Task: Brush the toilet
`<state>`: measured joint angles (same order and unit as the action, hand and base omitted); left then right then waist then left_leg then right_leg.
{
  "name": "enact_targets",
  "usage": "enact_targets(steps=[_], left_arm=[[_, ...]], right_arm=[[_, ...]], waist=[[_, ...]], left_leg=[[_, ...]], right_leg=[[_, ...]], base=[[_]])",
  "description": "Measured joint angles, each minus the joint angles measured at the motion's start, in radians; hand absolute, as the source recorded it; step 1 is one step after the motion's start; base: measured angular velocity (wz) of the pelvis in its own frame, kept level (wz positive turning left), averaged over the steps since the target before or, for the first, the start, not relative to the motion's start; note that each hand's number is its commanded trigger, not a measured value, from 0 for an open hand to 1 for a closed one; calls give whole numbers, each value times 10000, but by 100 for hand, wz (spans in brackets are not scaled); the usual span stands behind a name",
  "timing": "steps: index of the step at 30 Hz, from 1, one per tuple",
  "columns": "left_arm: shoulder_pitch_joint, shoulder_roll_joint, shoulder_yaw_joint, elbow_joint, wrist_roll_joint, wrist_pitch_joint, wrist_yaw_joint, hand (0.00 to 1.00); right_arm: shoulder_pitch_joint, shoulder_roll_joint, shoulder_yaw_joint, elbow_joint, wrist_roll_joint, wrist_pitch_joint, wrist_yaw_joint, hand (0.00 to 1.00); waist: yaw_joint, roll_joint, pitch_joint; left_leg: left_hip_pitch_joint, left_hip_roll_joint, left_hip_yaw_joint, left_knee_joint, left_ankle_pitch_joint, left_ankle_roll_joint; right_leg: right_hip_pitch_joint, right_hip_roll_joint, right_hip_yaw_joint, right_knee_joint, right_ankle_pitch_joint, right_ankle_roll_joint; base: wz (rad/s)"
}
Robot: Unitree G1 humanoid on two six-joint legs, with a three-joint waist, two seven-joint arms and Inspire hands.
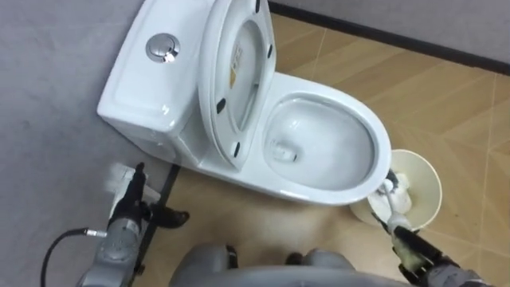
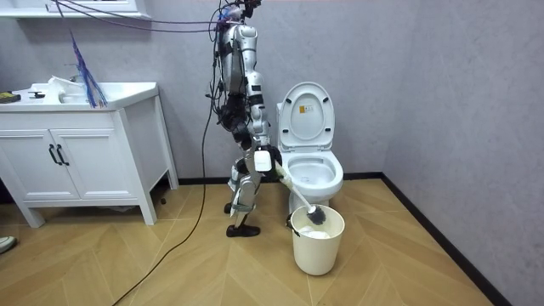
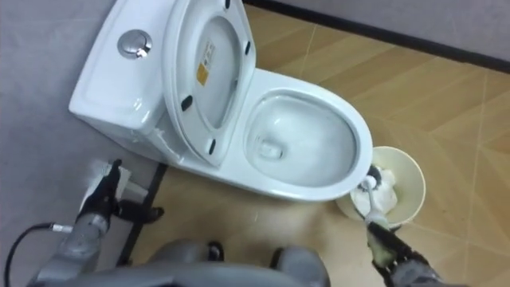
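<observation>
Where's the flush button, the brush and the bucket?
flush button (image 1: 162,48): left eye view, middle of the button's top.
brush (image 2: 316,214): room view, its head at the bucket's mouth.
bucket (image 2: 319,246): room view, its front wall.

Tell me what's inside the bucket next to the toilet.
The toilet brush stands head-down in the bucket, its handle gripped by the right hand. Whatever lies under the brush head is hidden.

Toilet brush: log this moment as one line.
toilet brush: head in bucket | right hand: shut on toilet brush | left hand: open, idle by toilet | toilet: seat up
</observation>
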<state>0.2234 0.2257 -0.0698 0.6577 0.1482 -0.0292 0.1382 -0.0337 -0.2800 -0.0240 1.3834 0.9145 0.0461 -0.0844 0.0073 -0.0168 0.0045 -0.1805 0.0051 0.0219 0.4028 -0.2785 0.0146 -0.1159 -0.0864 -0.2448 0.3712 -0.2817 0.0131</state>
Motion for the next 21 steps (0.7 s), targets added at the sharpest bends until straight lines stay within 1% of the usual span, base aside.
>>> enact_targets(steps=[2,4,6,7,9,10,12,13,14,16,17,19,21], left_arm=[[342,-22,115,-446,201,35,0,0],[704,-40,282,-989,199,22,29,0],[811,-91,439,-1027,211,18,64,0],[931,-150,566,-1109,218,17,78,0],[1188,-222,691,-1313,220,-31,155,0],[1243,-251,695,-1408,217,-67,283,0],[1377,-330,804,-1730,234,-96,543,0],[1492,-352,878,-1946,340,-187,756,0],[1540,-360,907,-2114,467,-196,860,0],[1886,-440,1063,-3192,1172,-302,1311,0],[1946,-452,1074,-3451,1387,-361,1438,0],[2140,-500,1114,-4350,2071,-564,1967,0],[2184,-517,1192,-5019,2457,-656,2304,0]], right_arm=[[179,14,0,-235,-203,-1,-117,100],[220,36,19,-370,-315,-8,-155,100],[221,87,15,-379,-555,-9,-154,100],[330,116,12,-444,-777,-10,-176,100],[606,149,2,-752,-1054,-22,-362,100],[766,153,-4,-966,-1060,-30,-512,100],[909,195,-41,-1334,-1059,-55,-793,100],[941,256,-32,-1496,-1079,-129,-977,100],[942,299,-34,-1499,-1105,-186,-1072,100],[943,419,-65,-1500,-1373,-261,-1343,100],[944,420,-70,-1501,-1416,-265,-1389,100],[981,436,-94,-1634,-1740,-335,-1605,100],[1062,470,-88,-1935,-2015,-347,-1831,100]], waist=[[21,-29,2],[41,-139,53],[46,-226,62],[7,-282,52],[88,-340,8],[242,-333,2],[331,-310,15],[443,-289,24],[496,-289,23],[739,-298,24],[787,-296,26],[828,-293,39],[882,-295,41]], left_leg=[[187,-2,0,-85,1,-2],[381,-6,1,-275,24,-38],[573,-8,-36,-429,59,-64],[702,-3,-116,-454,59,-66],[892,23,-149,-540,59,-69],[952,40,-154,-565,58,-70],[965,42,-204,-583,59,-70],[996,34,-274,-592,58,-70],[1012,30,-282,-599,58,-70],[1074,27,-269,-660,59,-71],[1071,25,-272,-659,59,-71],[1073,13,-285,-656,59,-71],[1080,29,-288,-648,60,-72]], right_leg=[[176,6,-24,-110,3,6],[319,9,-27,-169,3,6],[617,45,-61,-439,20,8],[850,109,-86,-661,57,27],[1133,179,-124,-940,150,24],[1237,204,-148,-1041,219,19],[1328,224,-188,-1140,277,25],[1363,223,-187,-1159,286,27],[1379,222,-187,-1161,288,28],[1418,221,-200,-1168,290,30],[1421,220,-202,-1178,292,33],[1495,206,-327,-1227,313,51],[1522,221,-338,-1272,353,41]], base=[[0],[0],[5],[10],[5],[0],[2],[0],[0],[2],[0],[10],[3]])
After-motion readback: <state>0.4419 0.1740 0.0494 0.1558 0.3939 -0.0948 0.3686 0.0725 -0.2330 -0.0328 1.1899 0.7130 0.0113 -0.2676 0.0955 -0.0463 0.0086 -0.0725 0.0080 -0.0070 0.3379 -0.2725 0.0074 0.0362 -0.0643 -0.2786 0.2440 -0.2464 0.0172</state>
